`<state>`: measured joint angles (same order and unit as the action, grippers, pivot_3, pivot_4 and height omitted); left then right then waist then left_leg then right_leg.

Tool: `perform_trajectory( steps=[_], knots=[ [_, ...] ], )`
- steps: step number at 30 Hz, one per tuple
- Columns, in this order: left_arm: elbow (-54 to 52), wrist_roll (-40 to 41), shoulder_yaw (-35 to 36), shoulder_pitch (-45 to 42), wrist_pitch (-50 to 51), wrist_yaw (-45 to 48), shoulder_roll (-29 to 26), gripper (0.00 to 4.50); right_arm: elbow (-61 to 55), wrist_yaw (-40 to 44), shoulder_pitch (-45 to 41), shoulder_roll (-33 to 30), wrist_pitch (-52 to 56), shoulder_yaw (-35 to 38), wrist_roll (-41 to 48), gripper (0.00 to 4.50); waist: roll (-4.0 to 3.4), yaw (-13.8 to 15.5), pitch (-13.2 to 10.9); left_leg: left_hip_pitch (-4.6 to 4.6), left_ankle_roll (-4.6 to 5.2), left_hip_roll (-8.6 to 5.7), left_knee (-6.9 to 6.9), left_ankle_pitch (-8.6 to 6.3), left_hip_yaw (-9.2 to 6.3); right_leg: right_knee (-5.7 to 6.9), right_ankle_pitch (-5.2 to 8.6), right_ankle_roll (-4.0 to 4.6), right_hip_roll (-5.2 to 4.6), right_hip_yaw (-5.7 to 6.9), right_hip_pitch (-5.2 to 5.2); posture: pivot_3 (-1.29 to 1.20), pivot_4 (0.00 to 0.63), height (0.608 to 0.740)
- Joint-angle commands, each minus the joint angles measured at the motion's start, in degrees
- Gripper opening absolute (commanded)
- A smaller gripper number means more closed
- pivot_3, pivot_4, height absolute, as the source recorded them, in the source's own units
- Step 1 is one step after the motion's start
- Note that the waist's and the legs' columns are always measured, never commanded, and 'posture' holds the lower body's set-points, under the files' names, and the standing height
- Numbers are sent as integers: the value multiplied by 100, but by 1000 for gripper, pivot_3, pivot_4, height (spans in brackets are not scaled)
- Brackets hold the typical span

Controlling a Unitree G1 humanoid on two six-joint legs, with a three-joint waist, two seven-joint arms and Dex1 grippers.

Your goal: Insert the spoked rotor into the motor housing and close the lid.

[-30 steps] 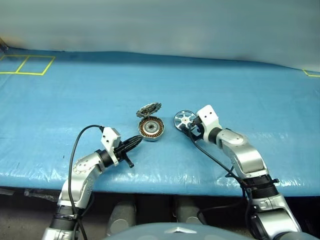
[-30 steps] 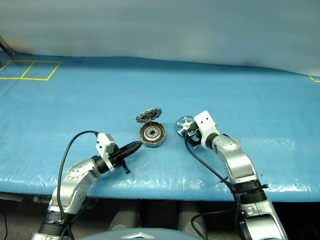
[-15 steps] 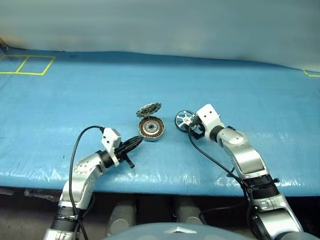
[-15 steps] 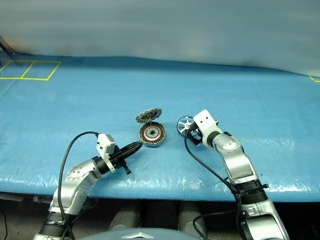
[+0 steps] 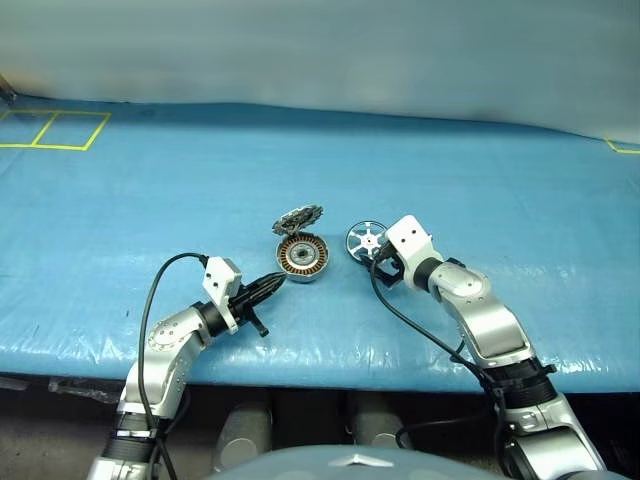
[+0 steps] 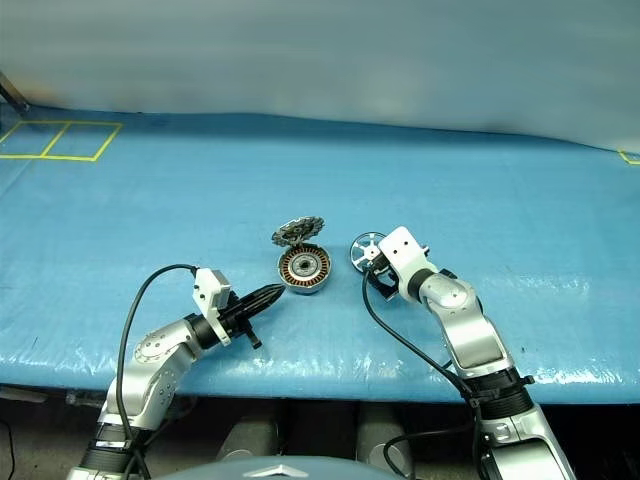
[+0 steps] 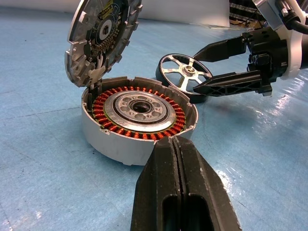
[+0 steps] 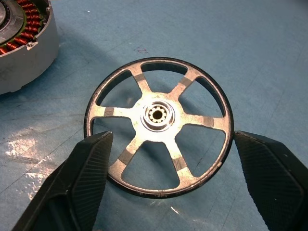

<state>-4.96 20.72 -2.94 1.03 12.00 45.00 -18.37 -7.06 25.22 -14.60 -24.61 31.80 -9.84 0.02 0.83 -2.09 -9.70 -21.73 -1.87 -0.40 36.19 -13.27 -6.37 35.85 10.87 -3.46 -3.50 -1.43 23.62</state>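
The spoked rotor (image 8: 159, 126), black-rimmed with silver spokes, lies on the blue sheet just right of the motor housing (image 5: 302, 258). My right gripper (image 8: 172, 137) is open. One finger stands on each side of the rotor, close to its rim, and I cannot tell whether they touch it. The housing shows its copper windings and grey centre (image 7: 139, 108). Its toothed lid (image 7: 103, 33) stands tilted up at the far side. My left gripper (image 7: 175, 142) is shut and empty, with its tip right at the housing's near wall.
The table is covered with blue sheeting (image 5: 450, 170), and its front edge (image 5: 330, 370) runs just below both arms. Yellow tape squares (image 5: 55, 130) mark the far left corner. A pale wall closes the back.
My right wrist has rolled a little and its fingers have stayed as wide open around the rotor. The left arm, the housing and the lid have kept still.
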Motion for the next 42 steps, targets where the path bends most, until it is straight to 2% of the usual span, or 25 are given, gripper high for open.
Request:
perform_trajectory(
  steps=[1,18,36,39,42],
  knots=[
    [-49,7,12,-30,-106,-19,5,0,-225,-42,-22,5,-44,39,-73,3339,0,0,0,0,0,0,0,0,0,0,0,0,0,0,0,0,150,740],
    [62,-1,11,-41,-139,-5,28,0,-380,-6,-108,-69,-295,-107,-418,3339,0,1,0,-1,0,0,0,0,0,-1,0,0,0,0,2,0,150,740],
    [87,-36,42,40,-233,-104,53,0,218,275,-213,73,-361,-325,-421,3339,1,1,0,-2,0,0,-1,0,0,-1,0,0,0,0,2,0,150,740],
    [82,-28,39,54,-246,-119,43,0,279,298,-203,136,-246,-320,-378,2753,1,0,0,-1,0,0,-1,0,0,-1,0,0,0,0,1,0,150,740],
    [74,-25,47,64,-251,-131,36,0,379,346,-185,190,-146,-324,-350,1790,1,0,0,-1,0,0,-1,0,0,-1,0,0,0,1,1,0,150,740]
  ],
)
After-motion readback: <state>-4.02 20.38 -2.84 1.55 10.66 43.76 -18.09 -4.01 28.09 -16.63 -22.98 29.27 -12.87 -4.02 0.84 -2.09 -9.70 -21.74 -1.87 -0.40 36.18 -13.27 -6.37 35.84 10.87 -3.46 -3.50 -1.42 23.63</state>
